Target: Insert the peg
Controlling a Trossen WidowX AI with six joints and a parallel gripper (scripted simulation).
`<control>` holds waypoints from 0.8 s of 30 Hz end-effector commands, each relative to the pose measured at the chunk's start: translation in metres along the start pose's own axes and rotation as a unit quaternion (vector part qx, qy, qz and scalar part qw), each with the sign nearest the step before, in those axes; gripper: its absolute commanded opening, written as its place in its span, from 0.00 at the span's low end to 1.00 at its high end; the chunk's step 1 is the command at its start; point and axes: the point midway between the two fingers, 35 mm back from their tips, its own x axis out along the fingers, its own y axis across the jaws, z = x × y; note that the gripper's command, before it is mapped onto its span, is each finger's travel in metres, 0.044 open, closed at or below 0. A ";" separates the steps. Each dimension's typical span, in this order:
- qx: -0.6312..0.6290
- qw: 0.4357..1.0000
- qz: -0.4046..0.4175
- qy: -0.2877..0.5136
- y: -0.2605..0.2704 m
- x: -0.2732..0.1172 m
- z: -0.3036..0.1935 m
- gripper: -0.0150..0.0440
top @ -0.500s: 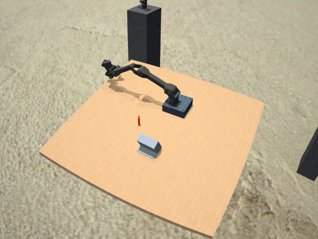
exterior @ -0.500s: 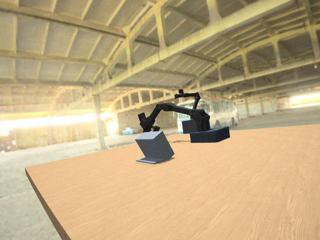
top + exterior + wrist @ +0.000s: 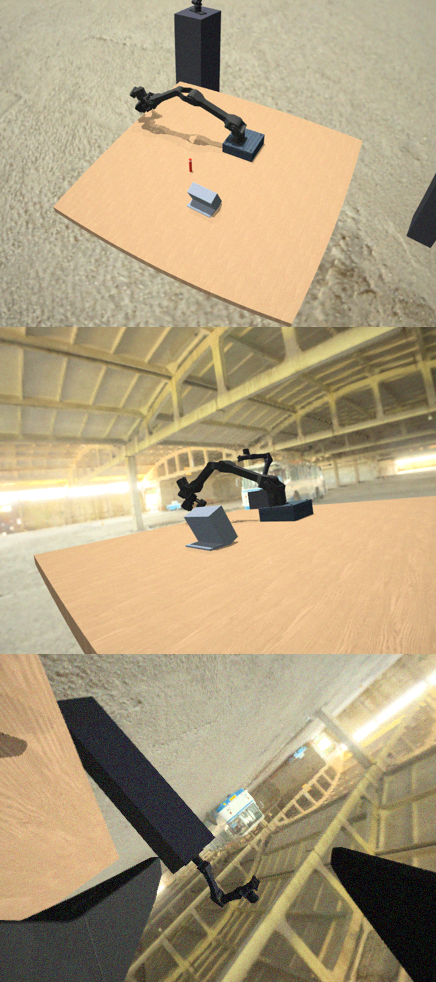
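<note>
Fingers (image 3: 143,105) (image 3: 197,505) wide apart, nothing between. Red peg (image 3: 190,165), mid-frame in top view, upright on tabletop (image 3: 140,197) (image 3: 264,587) (image 3: 45,804); probably light, rigid; best gripped around upper shaft.

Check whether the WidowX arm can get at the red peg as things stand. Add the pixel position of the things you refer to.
Probably yes: the red peg (image 3: 190,165) stands upright, nothing touching it, and the jaws are open and empty, though the arm must swing back over the table.

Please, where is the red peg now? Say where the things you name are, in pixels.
In the top view, the red peg (image 3: 190,166) stands upright on the table (image 3: 246,260), between the arm's blue base (image 3: 258,140) and the grey block (image 3: 203,193).
</note>
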 end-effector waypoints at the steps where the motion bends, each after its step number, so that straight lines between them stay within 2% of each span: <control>1: 0.011 0.999 -0.005 -0.036 -0.005 -0.021 0.015 1.00; 12: 0.052 0.986 -0.012 -0.160 -0.022 -0.106 0.061 1.00; 24: 0.087 0.954 0.020 -0.285 -0.016 -0.208 0.095 1.00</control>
